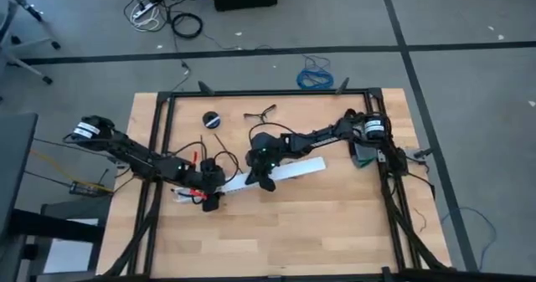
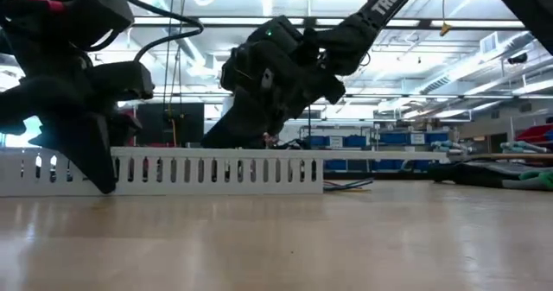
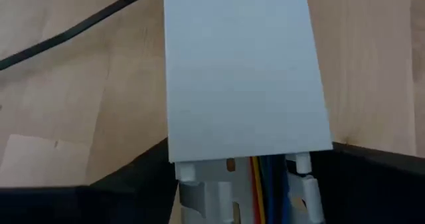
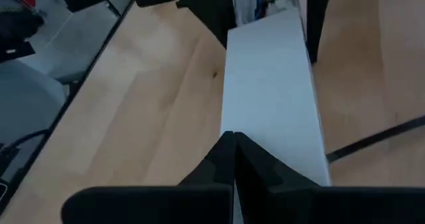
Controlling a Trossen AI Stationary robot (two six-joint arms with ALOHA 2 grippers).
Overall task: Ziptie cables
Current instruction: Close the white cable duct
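A white slotted strip [image 1: 293, 170] with a plain white cover lies slantwise on the wooden table. Thin red, yellow and blue cables [image 3: 259, 177] show inside its open left end. My left gripper [image 1: 211, 194] is at that end, one dark finger on each side of the strip. My right gripper [image 1: 266, 180] is shut, with its tips on the cover a little right of the left gripper. In the low view one finger of my left gripper [image 2: 95, 166] stands in front of the strip's slotted wall [image 2: 216, 170], and my right gripper comes down behind it. My left gripper holds the strip's left end between its two fingers, one finger [image 4: 206, 18] on each long side [image 3: 174, 154]. The fingers come from above, slanting down, and lie across the strip. The strip rests flat on the table. My right gripper sets its shut fingertips [image 4: 229, 147] on the cover's top [image 4: 265, 98], from above and slanting toward the left end. The strip stays on the table under them.
A black round roll [image 1: 211, 119] and a dark forked piece [image 1: 261, 112] lie at the far side. A red item [image 1: 197, 196] sits by my left gripper. A black cord [image 3: 66, 34] crosses the table. A blue coiled cable [image 1: 316, 77] lies on the floor. Open tabletop toward the near edge.
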